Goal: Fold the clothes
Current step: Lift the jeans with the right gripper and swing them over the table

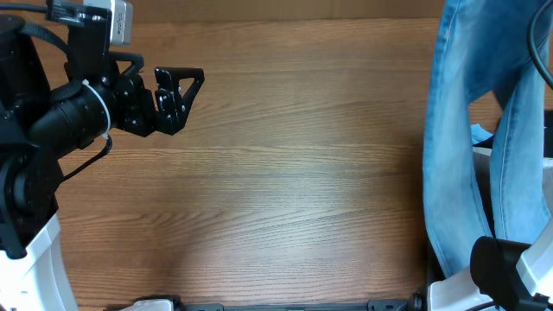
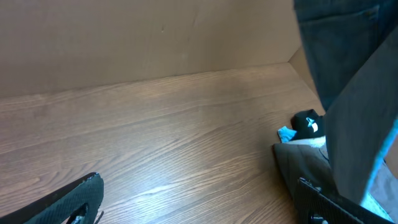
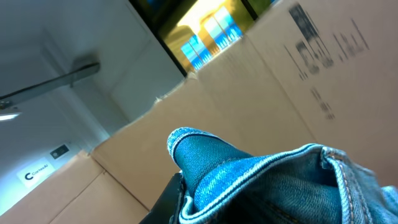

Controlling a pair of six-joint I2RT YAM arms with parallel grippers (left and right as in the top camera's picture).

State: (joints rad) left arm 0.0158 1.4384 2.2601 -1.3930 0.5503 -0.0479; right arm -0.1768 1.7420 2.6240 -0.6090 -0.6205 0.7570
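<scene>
While jeans (image 1: pixel 454 130) hang, right end effector (image 3: pixel 171 196) seemingly pinches them (fingers hidden); left end effector (image 1: pixel 180 97) spread.

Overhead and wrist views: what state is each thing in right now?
light-blue jeans: held up, hanging over the right side of the table.
left end effector: open, empty.
right end effector: shut on bunched denim of the jeans.
grey garment: lying crumpled at the table's right edge.
</scene>
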